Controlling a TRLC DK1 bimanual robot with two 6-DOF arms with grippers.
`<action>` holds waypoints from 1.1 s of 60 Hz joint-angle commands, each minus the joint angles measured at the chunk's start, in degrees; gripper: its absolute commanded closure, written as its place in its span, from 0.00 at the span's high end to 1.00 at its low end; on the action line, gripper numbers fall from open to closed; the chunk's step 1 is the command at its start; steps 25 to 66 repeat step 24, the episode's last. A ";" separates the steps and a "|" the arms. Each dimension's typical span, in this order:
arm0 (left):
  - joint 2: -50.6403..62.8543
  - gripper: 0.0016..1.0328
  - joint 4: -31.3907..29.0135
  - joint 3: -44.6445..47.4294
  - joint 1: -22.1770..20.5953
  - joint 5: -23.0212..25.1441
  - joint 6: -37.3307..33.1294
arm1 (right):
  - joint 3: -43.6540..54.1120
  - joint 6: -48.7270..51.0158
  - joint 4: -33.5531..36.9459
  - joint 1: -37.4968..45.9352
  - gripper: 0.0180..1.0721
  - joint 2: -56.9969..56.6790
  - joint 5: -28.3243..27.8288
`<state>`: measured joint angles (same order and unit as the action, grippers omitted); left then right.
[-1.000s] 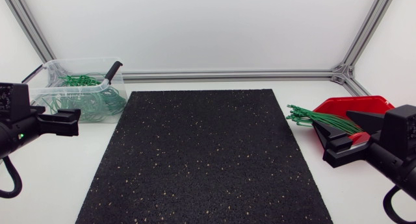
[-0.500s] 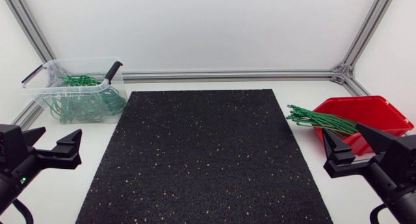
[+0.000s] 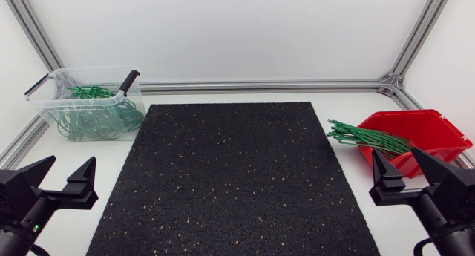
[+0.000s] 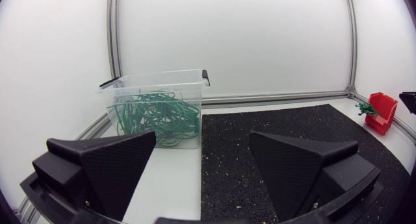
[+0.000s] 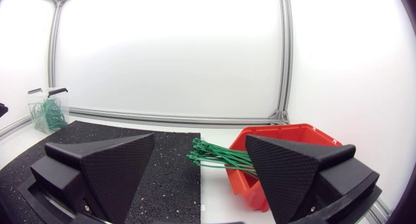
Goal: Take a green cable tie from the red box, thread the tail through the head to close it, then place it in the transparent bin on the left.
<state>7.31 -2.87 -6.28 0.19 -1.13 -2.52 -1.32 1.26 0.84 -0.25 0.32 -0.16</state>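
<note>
Two end effectors hang low at the near edge of the white counter (image 3: 349, 107), one on each side of a black speckled mat (image 3: 234, 178). The left end effector (image 3: 71, 167) sits beside the mat's near left corner, released, its two wedge fingers spread wide with nothing between them. The right end effector (image 3: 395, 158) is just in front of the red box (image 3: 438, 130), also released and holding nothing.

The red box stands at the right of the mat. A bundle of straight green cable ties (image 3: 367, 137) lies in it, sticking out over its open front toward the mat. None of them is in either end effector.

At the far left corner of the mat stands the transparent bin (image 3: 44, 100), well apart from the left end effector. It holds a tangle of looped green ties (image 3: 96, 115). A black handle rests on each end of its rim.
</note>
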 commanded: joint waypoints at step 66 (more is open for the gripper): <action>-7.31 0.96 2.87 6.28 -0.19 1.13 2.52 | 1.32 -1.26 -0.84 0.25 0.97 -0.32 0.16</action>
